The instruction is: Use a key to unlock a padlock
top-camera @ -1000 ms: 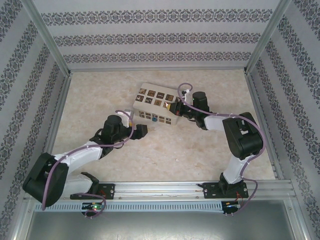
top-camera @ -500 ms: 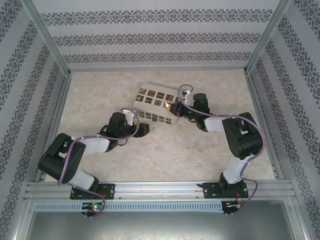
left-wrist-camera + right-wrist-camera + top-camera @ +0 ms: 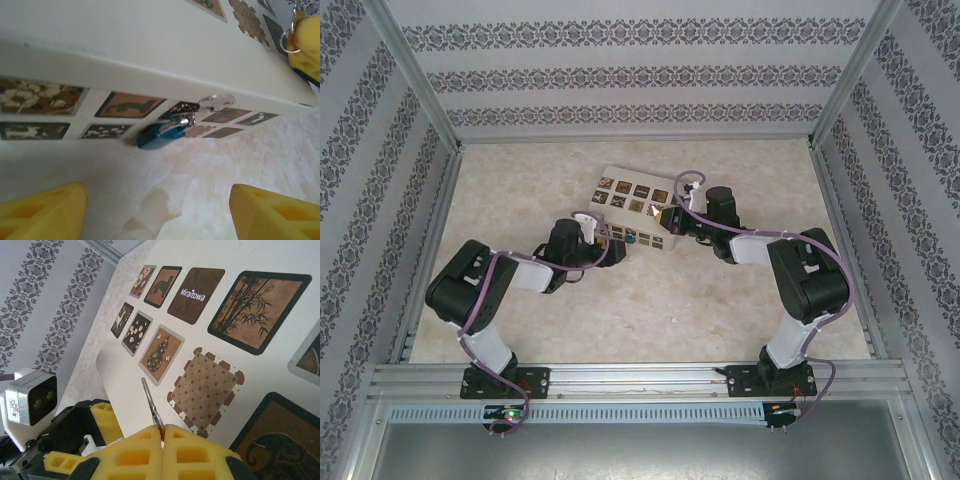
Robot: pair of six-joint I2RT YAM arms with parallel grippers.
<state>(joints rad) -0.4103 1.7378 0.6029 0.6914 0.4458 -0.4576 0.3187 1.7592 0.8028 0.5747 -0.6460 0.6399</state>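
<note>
Top view, padlock (image 3: 631, 238): hangs on the near side face of the white box (image 3: 632, 196), low against the table (image 3: 720, 300).
Top view, left gripper (image 3: 617, 247): just beside the padlock, on its left; the finger gap is too small to judge here.
Top view, right gripper (image 3: 666, 215): over the box's right end, near the padlock but apart from it.
Top view, room: the box sits mid-table toward the far wall; marbled table surface runs from it to the near rail (image 3: 640, 372) and both side walls.
Left wrist view, padlock (image 3: 160, 136): blue body tilted, silver shackle hooked to the box's (image 3: 150, 55) side face; whether the body touches the table (image 3: 215, 160) cannot be told.
Left wrist view, fingers (image 3: 42, 210): spread wide with nothing between them; the padlock lies ahead, midway between them and apart from both.
Left wrist view, upper right: a key ring (image 3: 288, 40) beside the right gripper's yellow finger.
Right wrist view, fingers (image 3: 135, 455): pressed together, gripping the key (image 3: 150, 402); its thin blade projects over the box's top face, near the box's left edge.
</note>
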